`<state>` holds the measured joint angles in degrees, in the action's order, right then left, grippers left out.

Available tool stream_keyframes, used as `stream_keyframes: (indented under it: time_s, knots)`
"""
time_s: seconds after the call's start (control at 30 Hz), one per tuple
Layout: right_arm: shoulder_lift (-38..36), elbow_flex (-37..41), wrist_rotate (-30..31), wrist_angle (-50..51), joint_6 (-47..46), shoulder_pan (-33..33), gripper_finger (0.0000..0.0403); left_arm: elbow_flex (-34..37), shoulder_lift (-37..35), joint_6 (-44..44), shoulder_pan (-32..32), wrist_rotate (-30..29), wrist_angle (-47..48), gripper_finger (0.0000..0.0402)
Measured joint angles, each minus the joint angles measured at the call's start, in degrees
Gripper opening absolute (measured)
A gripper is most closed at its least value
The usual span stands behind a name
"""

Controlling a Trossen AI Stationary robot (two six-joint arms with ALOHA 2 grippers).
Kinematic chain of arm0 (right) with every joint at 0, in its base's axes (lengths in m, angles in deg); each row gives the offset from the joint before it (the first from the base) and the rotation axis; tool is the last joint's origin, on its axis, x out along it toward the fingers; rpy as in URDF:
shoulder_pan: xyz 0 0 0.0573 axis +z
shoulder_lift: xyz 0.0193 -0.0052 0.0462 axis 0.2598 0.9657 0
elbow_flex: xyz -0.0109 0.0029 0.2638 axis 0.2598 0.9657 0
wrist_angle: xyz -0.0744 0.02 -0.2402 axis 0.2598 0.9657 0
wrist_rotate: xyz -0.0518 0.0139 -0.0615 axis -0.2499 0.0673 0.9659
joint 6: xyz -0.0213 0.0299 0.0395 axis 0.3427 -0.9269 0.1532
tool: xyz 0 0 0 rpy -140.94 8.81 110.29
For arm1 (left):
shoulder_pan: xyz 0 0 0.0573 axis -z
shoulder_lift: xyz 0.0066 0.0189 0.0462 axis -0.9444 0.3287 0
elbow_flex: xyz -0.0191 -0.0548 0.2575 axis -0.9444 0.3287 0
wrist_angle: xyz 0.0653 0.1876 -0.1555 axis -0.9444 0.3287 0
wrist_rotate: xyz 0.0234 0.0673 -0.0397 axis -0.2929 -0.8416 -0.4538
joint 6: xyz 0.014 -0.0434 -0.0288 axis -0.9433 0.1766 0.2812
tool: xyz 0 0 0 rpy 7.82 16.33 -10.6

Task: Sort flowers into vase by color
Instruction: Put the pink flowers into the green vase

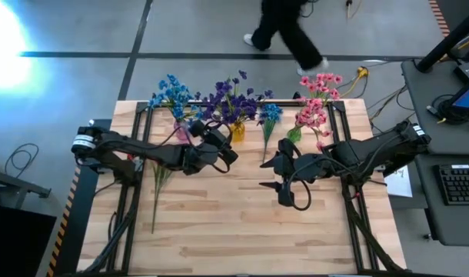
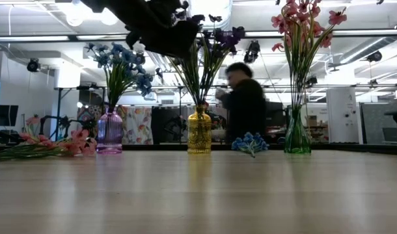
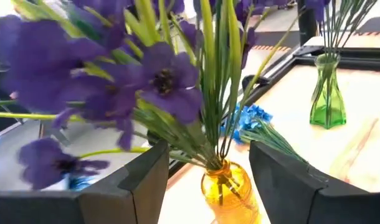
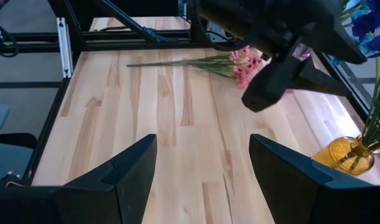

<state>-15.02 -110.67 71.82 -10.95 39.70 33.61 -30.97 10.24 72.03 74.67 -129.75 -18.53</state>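
Three vases stand along the far edge. A purple vase holds blue flowers, a yellow vase holds dark purple flowers, and a green vase holds pink flowers. A blue sprig lies flat between the yellow and green vases. A pink sprig lies flat at the left. My left gripper is open, just above and short of the yellow vase, facing the purple stems. My right gripper hangs open over mid-table, with nothing between its fingers.
Black frame rails run along both sides of the table and along its far edge. The near half of the wooden top is bare except for the pink sprig's stems at the left. A person walks on the floor beyond the far edge. A desk with a keyboard stands on the right.
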Motion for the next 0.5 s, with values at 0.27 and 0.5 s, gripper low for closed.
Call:
stream_keyframes:
  time_s: [0.27,0.5]
  knots:
    - [0.0,0.1,0.1,-0.4,-0.5,-0.1,0.0247,0.0,-4.5,2.8,2.5,-0.9,9.2,0.0207]
    - [0.0,1.1,0.1,-2.1,-0.5,-0.1,0.0247,0.0,-8.8,3.1,6.9,-0.9,15.7,0.0207]
